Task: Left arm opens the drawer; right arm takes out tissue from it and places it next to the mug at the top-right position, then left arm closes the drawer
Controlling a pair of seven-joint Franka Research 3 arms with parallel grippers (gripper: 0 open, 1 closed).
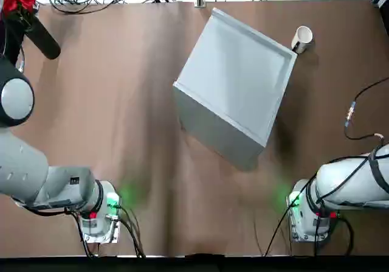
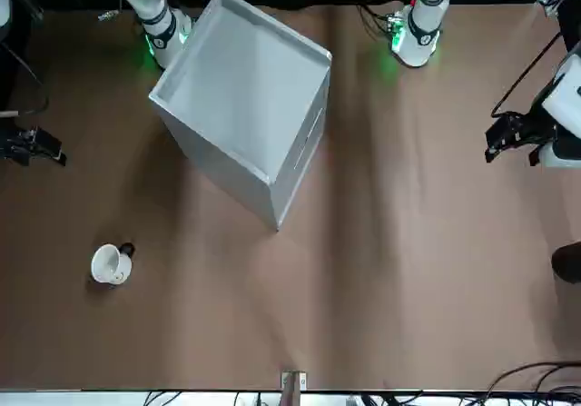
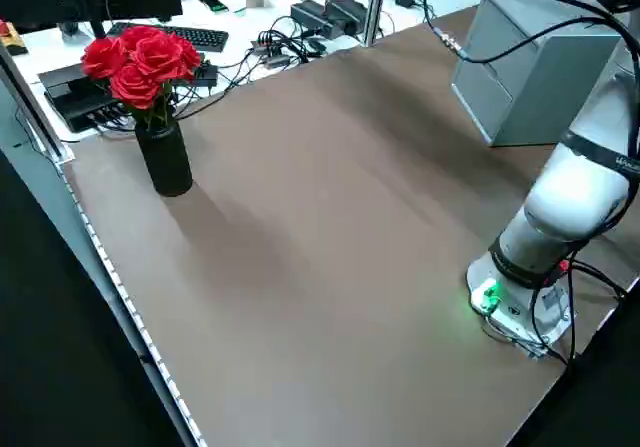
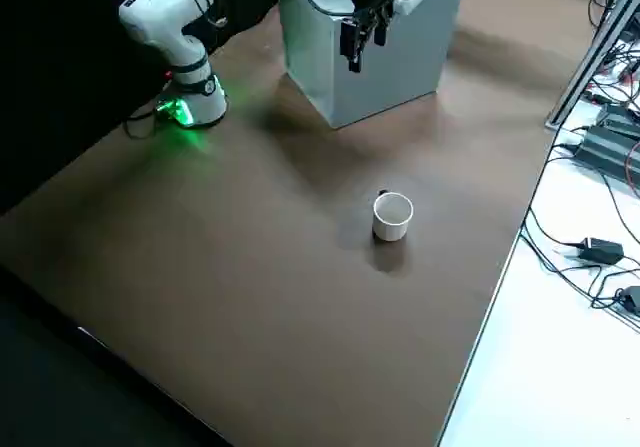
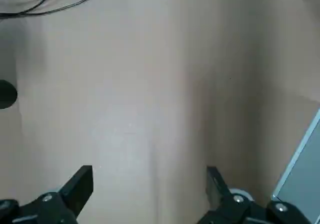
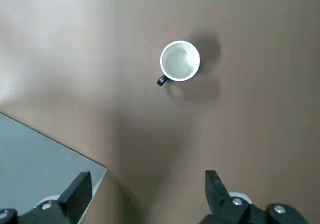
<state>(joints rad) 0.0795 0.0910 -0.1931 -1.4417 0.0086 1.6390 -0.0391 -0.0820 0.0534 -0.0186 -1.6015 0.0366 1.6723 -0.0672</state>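
Top view: the grey cabinet sits turned at an angle mid-table with the drawer shut and the tissue not visible; the mug stands just beyond its far right corner. Front view: the drawer front faces the left hand, the nearer one, which hangs well off to that side. Wrist views: the left hand and right hand both stand wide and empty; no writing is legible.

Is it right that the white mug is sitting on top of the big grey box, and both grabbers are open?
Not quite. The mug stands on the table beside the grey box, as the right side view shows. Both the left gripper and right gripper are open.
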